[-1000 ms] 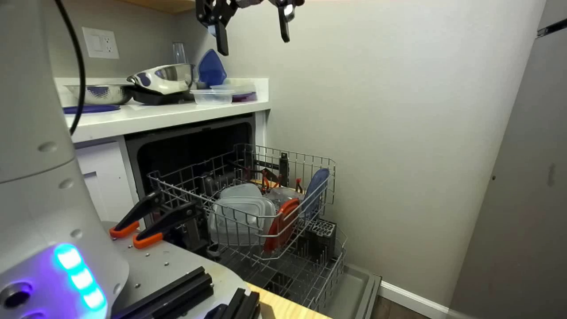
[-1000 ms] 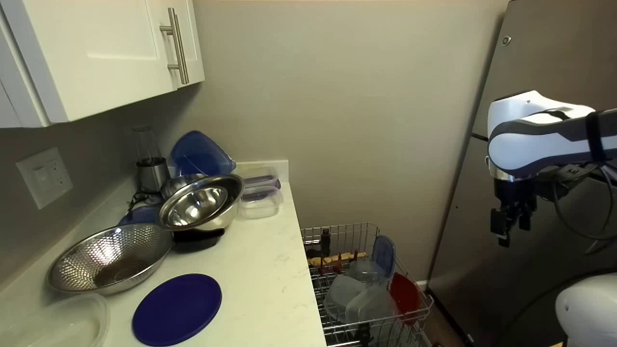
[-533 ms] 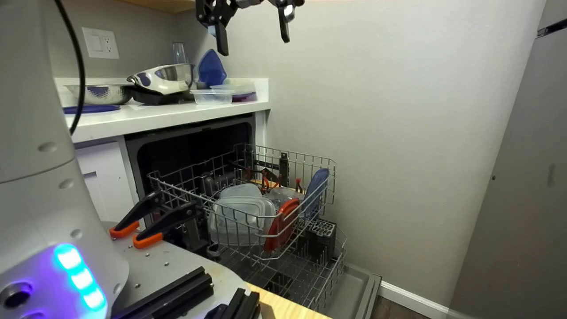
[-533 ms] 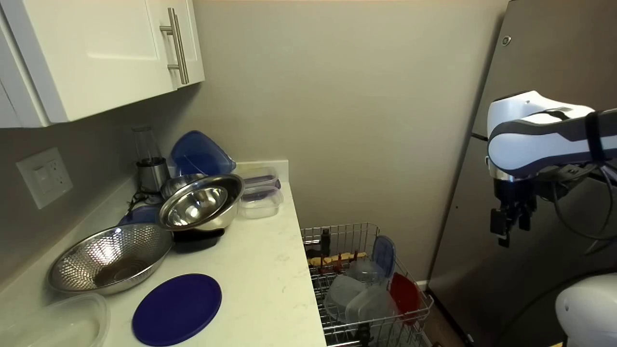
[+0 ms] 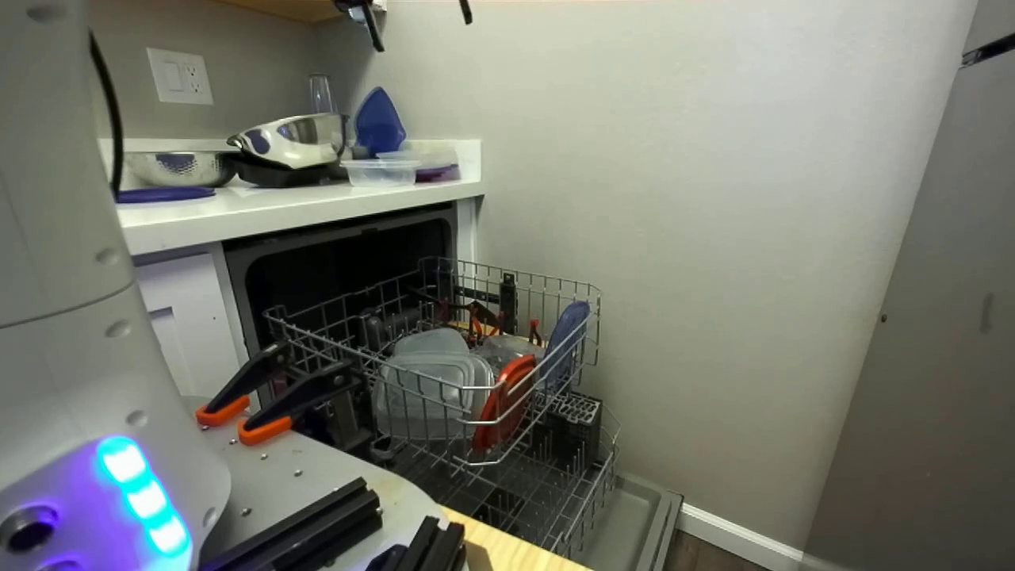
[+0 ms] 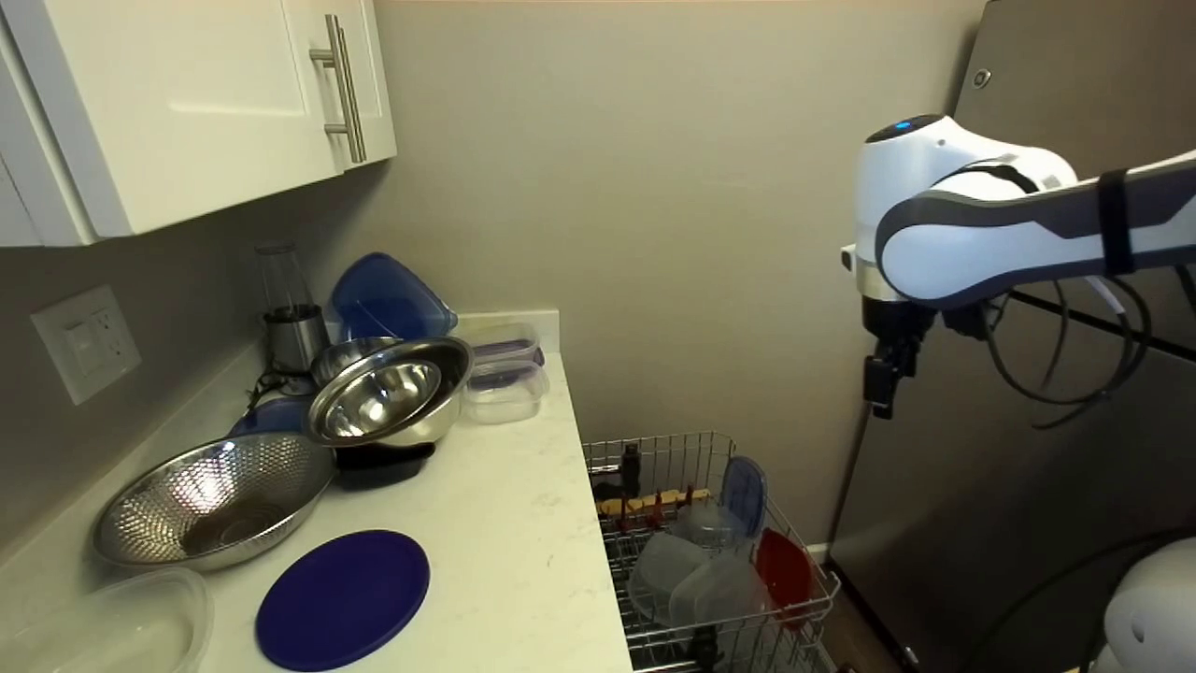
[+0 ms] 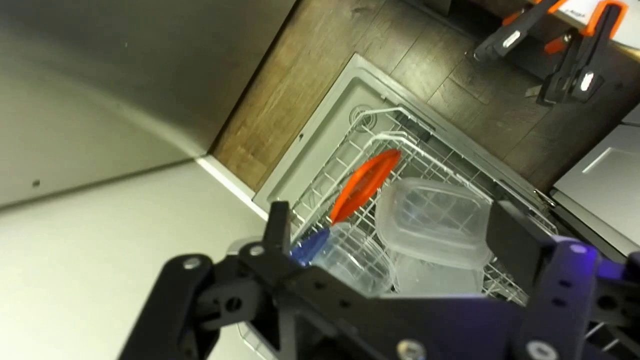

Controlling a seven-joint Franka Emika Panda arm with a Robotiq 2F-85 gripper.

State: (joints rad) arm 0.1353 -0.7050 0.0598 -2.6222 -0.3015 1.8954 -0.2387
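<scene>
My gripper (image 7: 391, 212) is open, with its two fingers wide apart and nothing between them. It hangs in the air, high above the dishwasher's upper rack. In an exterior view only its fingertips show at the top edge (image 5: 423, 34); it also shows in front of the grey fridge (image 6: 880, 397). Below it in the wrist view are a frosted clear container (image 7: 432, 220), a clear round bowl (image 7: 355, 257), an orange-red lid (image 7: 365, 186) and a blue lid (image 7: 311, 246), all in the wire rack. The gripper body hides the near part of the rack.
The white counter (image 6: 523, 542) holds a perforated colander (image 6: 220, 500), metal bowls (image 6: 388, 397), clear containers (image 6: 505, 393) and a dark blue round lid (image 6: 343, 600). A white cabinet (image 6: 215, 103) overhangs it. The open dishwasher door (image 5: 626, 519) lies low by the wall.
The arm was still between the two earlier times. Now the gripper has moved up and left in both exterior views, staying open. The dishes and rack have not moved.
</scene>
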